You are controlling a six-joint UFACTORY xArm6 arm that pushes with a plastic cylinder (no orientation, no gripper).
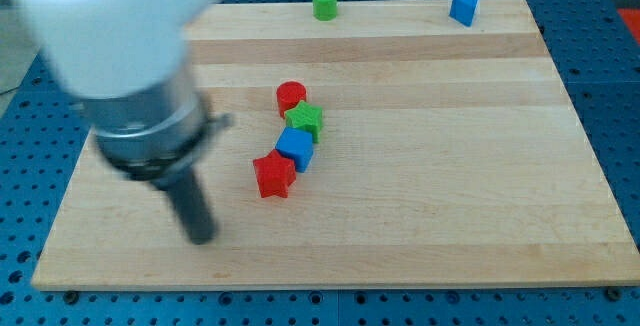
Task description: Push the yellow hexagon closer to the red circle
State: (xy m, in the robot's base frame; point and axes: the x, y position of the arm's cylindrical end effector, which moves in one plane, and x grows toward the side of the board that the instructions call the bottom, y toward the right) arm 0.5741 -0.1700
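Note:
The red circle lies left of the middle of the wooden board. No yellow hexagon shows anywhere; the arm's large blurred body covers the upper left of the board. My tip rests on the board near the view's bottom left, well down and to the left of the red circle and left of the red star. It touches no block.
A green star, a blue cube and the red star run in a tight diagonal line just below the red circle. A green cylinder and a blue triangle stand at the board's top edge.

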